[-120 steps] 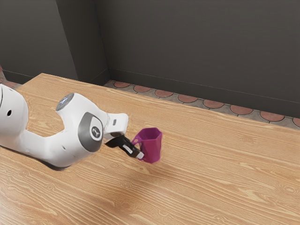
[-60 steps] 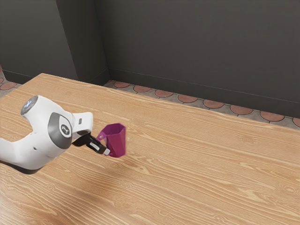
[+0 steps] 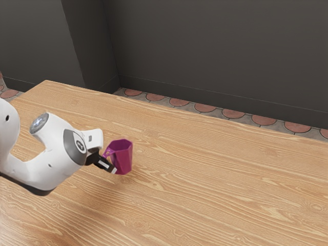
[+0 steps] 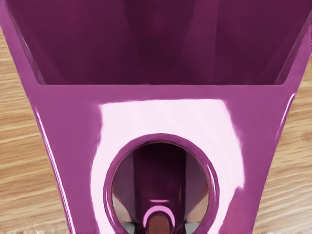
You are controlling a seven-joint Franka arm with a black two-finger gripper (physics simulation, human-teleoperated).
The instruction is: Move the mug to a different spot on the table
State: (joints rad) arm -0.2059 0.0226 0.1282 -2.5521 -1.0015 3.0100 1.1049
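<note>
Compared with half a second ago, the glossy purple faceted mug (image 3: 121,156) is sitting a little further toward the left edge of the exterior view and slightly lower in it. It is continuing its leftward travel from a spot near the frame's centre a second ago. The white robot arm (image 3: 51,156) is folding back with it, and a rounded white link is now showing at the far left edge.

The black two-finger pincer (image 3: 106,164) is gripping the mug at its handle side, fingers drawn narrowly together. One white-tipped finger (image 3: 102,163) is lying just under the handle.

The mug is leaning slightly at left-centre of the frame, over the light wooden table (image 3: 220,174). Whether its base is touching the wood I cannot tell. In the wrist view the mug's handle ring (image 4: 161,138) is facing the camera.
</note>
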